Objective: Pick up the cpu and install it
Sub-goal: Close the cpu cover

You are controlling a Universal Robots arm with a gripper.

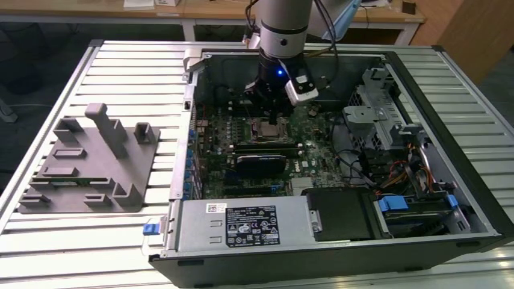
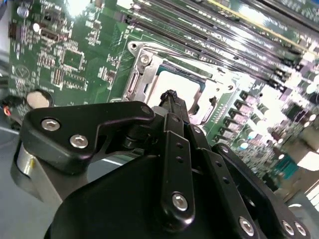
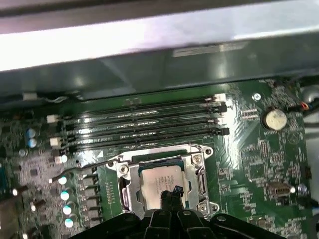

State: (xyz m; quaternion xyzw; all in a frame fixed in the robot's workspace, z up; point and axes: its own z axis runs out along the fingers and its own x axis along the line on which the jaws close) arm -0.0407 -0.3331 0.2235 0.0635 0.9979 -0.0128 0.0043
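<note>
The cpu (image 3: 158,175) lies flat in the metal-framed socket (image 3: 123,185) on the green motherboard, its silvery top plate facing up. In the second wrist view the cpu (image 2: 183,89) shows just beyond my black fingertips. My gripper (image 3: 172,192) hangs right over the cpu's near edge with its fingers drawn together to a narrow tip and nothing between them; I cannot tell whether the tip touches the plate. In the exterior view the gripper (image 1: 270,113) reaches down into the open computer case above the cpu (image 1: 270,127).
A grey fixture tray (image 1: 88,162) lies on the slatted table at the exterior view's left. Inside the case (image 1: 449,150) are a black heatsink block (image 1: 261,164), a power supply (image 1: 241,226) and drive cages (image 1: 377,114). Memory slots (image 3: 144,124) run beside the socket.
</note>
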